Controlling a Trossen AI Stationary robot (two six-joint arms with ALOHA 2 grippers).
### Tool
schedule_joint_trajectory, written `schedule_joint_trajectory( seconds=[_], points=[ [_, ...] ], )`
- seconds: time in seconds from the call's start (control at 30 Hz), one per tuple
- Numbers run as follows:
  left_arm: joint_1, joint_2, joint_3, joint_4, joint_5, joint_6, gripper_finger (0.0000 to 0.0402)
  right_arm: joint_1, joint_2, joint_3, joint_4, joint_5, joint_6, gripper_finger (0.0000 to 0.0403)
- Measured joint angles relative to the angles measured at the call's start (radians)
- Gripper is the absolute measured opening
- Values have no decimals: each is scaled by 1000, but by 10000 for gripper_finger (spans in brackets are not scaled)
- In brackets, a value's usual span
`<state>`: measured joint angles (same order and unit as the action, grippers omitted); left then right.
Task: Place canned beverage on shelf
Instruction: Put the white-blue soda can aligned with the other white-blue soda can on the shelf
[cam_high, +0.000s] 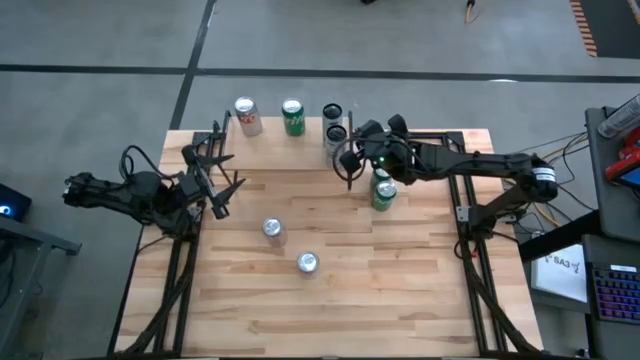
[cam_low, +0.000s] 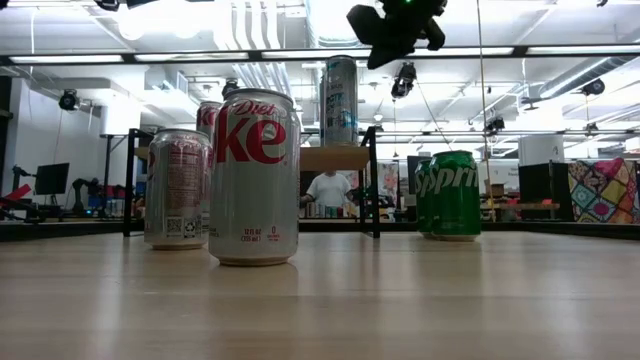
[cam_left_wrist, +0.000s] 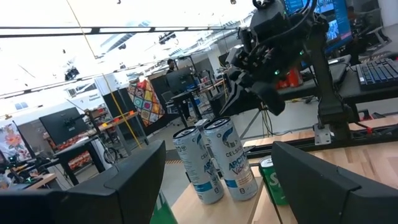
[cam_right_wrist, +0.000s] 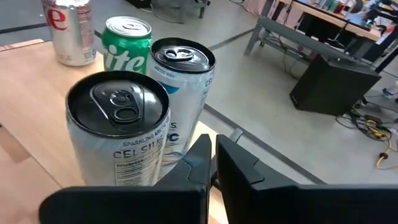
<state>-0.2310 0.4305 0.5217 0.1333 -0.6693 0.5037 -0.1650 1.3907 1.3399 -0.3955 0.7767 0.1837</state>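
**My right claw is empty above the shelf, four cans are up, four still wait**

I speak as the right claw (cam_high: 349, 160). My two fingers (cam_right_wrist: 205, 163) are pressed together and nothing is between them. I hang over the shelf (cam_high: 218, 138), near its end at about 1 o'clock of the table (cam_high: 330, 300), just beside the two white-blue cans (cam_right_wrist: 118, 130) that stand there touching each other. The left claw (cam_high: 222, 185) waits at about 9 o'clock with its fingers apart and holds nothing.

Where the cans are: four stand on the shelf at 12 o'clock, namely a white cola can (cam_high: 247, 115), a green soda can (cam_high: 292, 116) and the white-blue pair. They are upright.

What could go wrong, in my opinion. I am very close to the white-blue pair. If I turn or go down carelessly, my closed fingers can hit the nearer can and push it into its neighbour, or off the far edge of the shelf, because the plank is narrow. When I go for the next can, the green cans (cam_high: 384, 190) at 2 o'clock are under my arm, and a low move of the arm can knock them down. A can which falls will roll.

The count, as I see it:
- white-blue cans: two, on the shelf
- white cola cans: three; one on the shelf, two on the table (cam_high: 272, 230) near the middle
- green soda cans: three; one on the shelf, two close together on the table
- shelf: one
- claws: two
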Motion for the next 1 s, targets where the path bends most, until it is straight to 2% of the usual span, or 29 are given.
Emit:
schedule_joint_trajectory(
  seconds=[0.17,1.0],
  points=[
    [0,1,0,1,0,5,278,-1,10,0,12,-42,0,12],
    [0,1,0,2,0,8,278,-2,31,-1,90,-103,-19,12]
  ],
)
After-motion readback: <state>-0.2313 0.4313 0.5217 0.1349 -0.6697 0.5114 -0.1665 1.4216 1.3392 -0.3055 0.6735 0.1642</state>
